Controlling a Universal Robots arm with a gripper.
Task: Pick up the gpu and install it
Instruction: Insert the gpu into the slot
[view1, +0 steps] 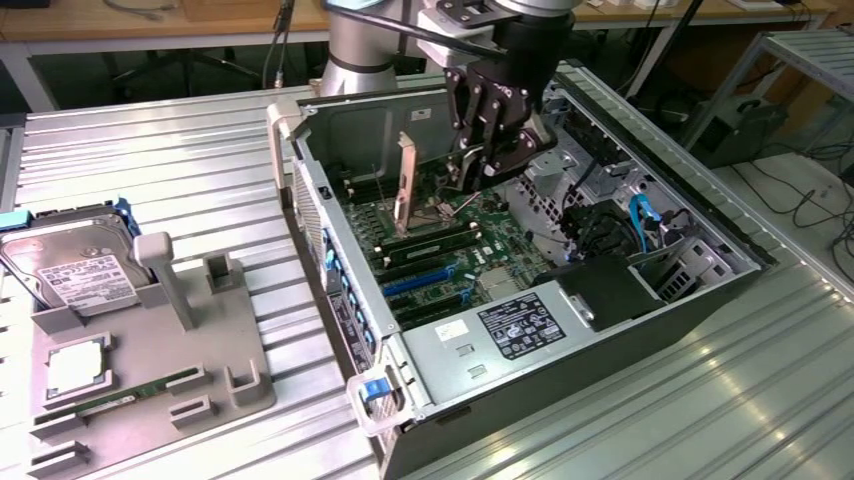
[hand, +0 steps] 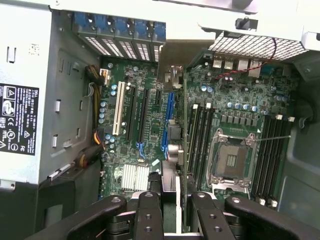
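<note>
One black two-finger gripper (view1: 470, 172) on a grey robot arm hangs inside an open desktop computer case (view1: 360, 130), clamped on the thin dark gpu (view1: 407, 165), whose pale bracket stands upright above the green motherboard (view1: 461, 250). From the wrist, black fingers (hand: 148, 215) pinch the card edge-on, just beside a blue expansion slot (hand: 167, 112).

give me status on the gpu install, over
Gripper shut on the gpu, card upright inside the open case. Above the motherboard, looks not yet seated. Nothing seen blocking the blue slots.
</note>
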